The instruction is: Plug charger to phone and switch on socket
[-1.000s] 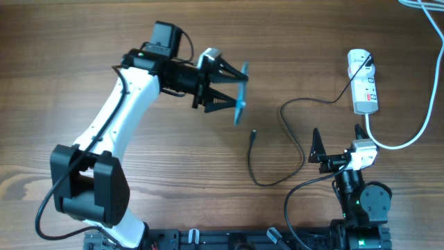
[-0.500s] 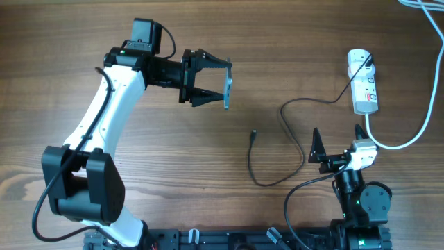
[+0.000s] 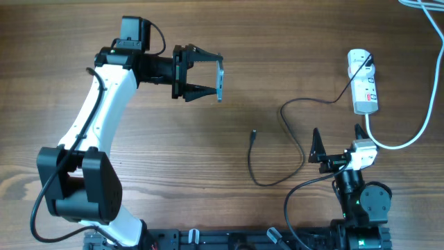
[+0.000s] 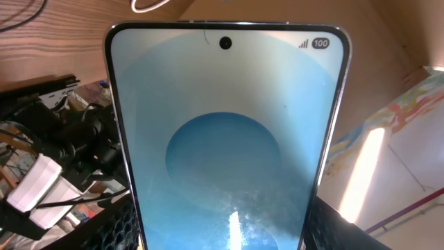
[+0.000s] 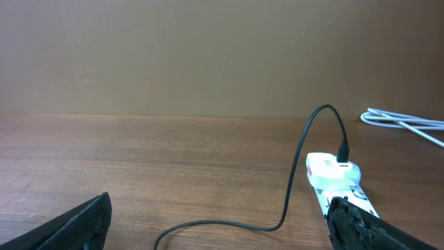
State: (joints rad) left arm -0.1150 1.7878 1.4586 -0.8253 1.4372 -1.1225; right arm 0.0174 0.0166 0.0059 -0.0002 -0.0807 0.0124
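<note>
The left fingers hold the phone across its width, one finger on each long side. From overhead the phone shows edge-on, up and left of the middle of the bench. In the left wrist view its pale blue screen faces the camera, with the camera hole at the top and the dark fingers at both lower corners.

The charger is plugged into the far end of the socket at the right of the bench and loops across the wood. Its small dark tip lies free, well apart from the phone.

The right fingers are spread wide and hold nothing, just short of the socket. A thick white cord curves off to the right.
</note>
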